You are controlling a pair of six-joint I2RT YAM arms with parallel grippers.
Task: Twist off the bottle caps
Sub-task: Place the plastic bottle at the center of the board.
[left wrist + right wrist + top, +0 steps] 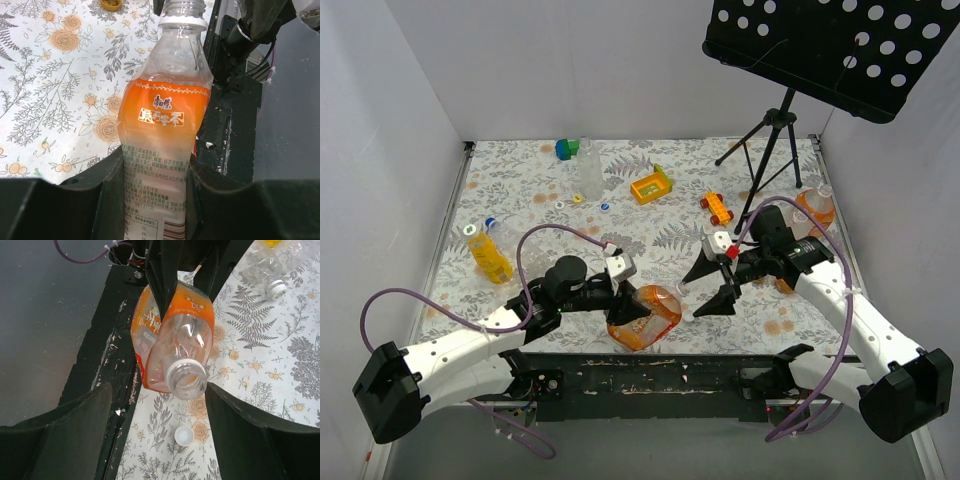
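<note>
One uncapped bottle [170,100] is pinched by the left gripper [156,165]. Right gripper [712,288] is spread just right of its mouth; white cap [184,435] lies near.

The left arm [455,352] and the right arm [855,318] have white shells, black joints and blocky black ends. A purple cable [395,292] loops along each. The left gripper [636,320] and the right gripper [697,296] are black.

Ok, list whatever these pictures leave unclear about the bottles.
1. Base of the held bottle: left wrist view, cut off by the bottom edge and enclosed by the left tool.
2. Its label's small print, same view: too small to read.
3. Lower part of the orange bottle: top view, hidden behind the right arm.
4. Far upright bottle, capped or not: top view, too small.
5. Clear bottle: right wrist view, cut by the top edge.
</note>
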